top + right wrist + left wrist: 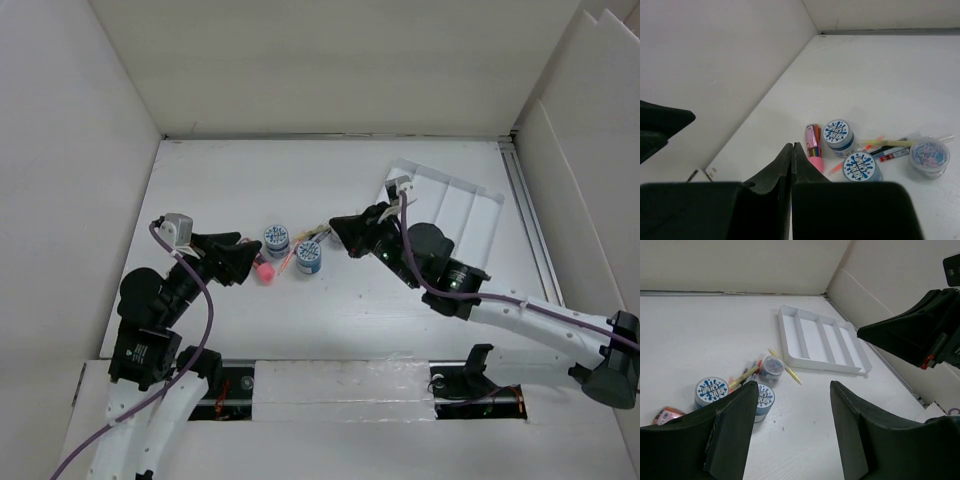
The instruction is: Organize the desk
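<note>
Your left end effector (793, 385) hangs high over the desk (350, 310), fingers spread wide with nothing between them. Your right end effector (792, 146) has its fingers pressed together, empty. The desk fills the floor between the white panel walls. Near its middle, between both arms, sit a blue-lidded tub (838, 134), a second tub (860, 167), a pink pen (814, 145), loose pens (892, 147) and a clip jar (929, 157). The compartmented tray (455, 210) lies toward the right rear.

two blue tubs (838, 135) (861, 167), one tray (810, 342), one jar (929, 157)
</note>
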### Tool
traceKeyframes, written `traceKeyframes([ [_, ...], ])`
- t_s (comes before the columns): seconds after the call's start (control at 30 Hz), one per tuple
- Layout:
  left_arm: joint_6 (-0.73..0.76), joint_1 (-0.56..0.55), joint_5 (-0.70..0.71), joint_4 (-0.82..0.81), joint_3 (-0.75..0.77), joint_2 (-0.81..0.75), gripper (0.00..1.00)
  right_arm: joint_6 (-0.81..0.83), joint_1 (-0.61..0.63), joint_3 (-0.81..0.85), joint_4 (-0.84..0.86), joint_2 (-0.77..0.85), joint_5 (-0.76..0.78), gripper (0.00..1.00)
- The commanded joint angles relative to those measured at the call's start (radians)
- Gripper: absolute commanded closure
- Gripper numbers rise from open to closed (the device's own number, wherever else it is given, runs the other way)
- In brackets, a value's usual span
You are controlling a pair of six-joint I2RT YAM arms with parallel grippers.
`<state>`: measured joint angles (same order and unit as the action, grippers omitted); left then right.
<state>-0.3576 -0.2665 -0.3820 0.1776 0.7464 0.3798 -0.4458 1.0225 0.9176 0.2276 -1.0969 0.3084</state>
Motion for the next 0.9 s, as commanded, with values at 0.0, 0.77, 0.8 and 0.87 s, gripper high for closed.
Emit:
traceKeyframes([
  [0.0, 0.019, 0.009, -0.024, -0.03, 0.007, 0.008, 0.45, -0.007, 0.01, 0.044, -0.054, -0.026, 0.031, 1.0],
  [0.77, -0.007, 0.032, 0.0, -0.02, -0.005, -0.013, 0.96, 0.068, 0.042, 0.351, -0.375, -0.556, 0.158, 0.05],
  [0.8, -0.007, 0.032, 0.017, -0.015, -0.002, -0.016, 0.9, 0.079, 0.042, 0.38, -0.384, -0.587, 0.162, 0.05],
  [0.87, -0.012, 0.032, 0.038, -0.013, -0.001, -0.038, 0.72, 0.113, 0.042, 0.443, -0.382, -0.667, 0.187, 0.05],
])
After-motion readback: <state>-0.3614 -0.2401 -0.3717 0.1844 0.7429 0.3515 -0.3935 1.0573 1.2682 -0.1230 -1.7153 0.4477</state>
